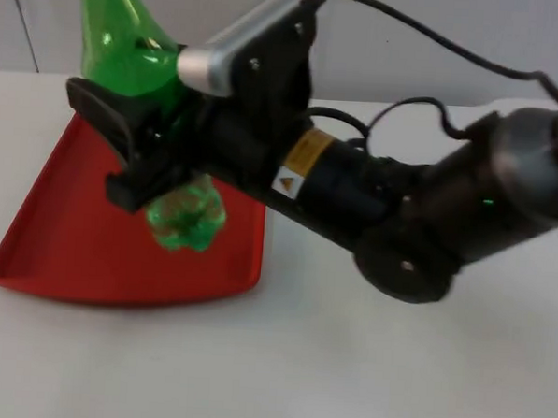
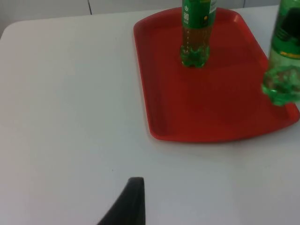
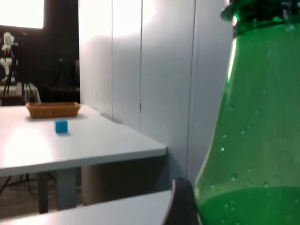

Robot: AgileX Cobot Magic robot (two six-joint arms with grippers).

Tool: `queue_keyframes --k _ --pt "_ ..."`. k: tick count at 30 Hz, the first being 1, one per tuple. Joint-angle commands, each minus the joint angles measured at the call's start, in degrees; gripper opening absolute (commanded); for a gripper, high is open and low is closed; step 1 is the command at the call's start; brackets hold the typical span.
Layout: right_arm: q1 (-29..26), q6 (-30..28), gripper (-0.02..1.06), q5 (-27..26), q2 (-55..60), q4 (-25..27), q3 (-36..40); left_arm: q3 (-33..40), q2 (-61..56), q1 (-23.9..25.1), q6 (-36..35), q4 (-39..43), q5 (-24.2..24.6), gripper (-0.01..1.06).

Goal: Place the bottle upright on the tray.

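White table (image 1: pixel 364 363) is holding a red tray (image 1: pixel 62 244). Right gripper (image 1: pixel 137 150) is squeezing the green bottle (image 1: pixel 119 41), standing tall, its bottom hanging just above the tray. Left gripper (image 2: pixel 126 206) is waiting off to the side; I cannot tell its fingers.

I see the right gripper's fingers (image 1: pixel 137 150) clamped around a green bottle (image 1: pixel 129 42) above the red tray (image 1: pixel 62 244); a second bottle (image 2: pixel 197 33) stands beyond, bare tray floor beneath.
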Motion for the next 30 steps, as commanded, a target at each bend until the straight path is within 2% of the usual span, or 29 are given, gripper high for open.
queue_keyframes --k 1,4,8,14,24,30 --pt "0.18 1.04 0.0 -2.6 1.64 -0.87 -3.68 0.18 -0.28 0.02 -0.35 -0.14 -0.14 1.05" --pt "0.18 2.52 0.0 -2.6 4.37 -0.87 -7.85 0.18 -0.28 0.02 -0.35 -0.14 -0.14 1.05" --pt "0.18 7.09 0.0 -2.6 11.7 -0.65 -17.64 0.18 -0.28 0.02 -0.35 -0.14 -0.14 1.05" --pt "0.18 9.26 0.0 -2.6 17.59 0.65 -26.64 0.18 -0.28 0.02 -0.35 -0.14 -0.14 1.05" --pt "-0.35 8.38 0.0 -0.94 17.73 0.3 -29.46 0.18 -0.28 0.02 -0.35 -0.14 -0.14 1.05" --pt "-0.48 3.0 0.0 2.4 18.0 0.3 -29.46 0.18 -0.28 0.02 -0.35 -0.14 -0.14 1.05"
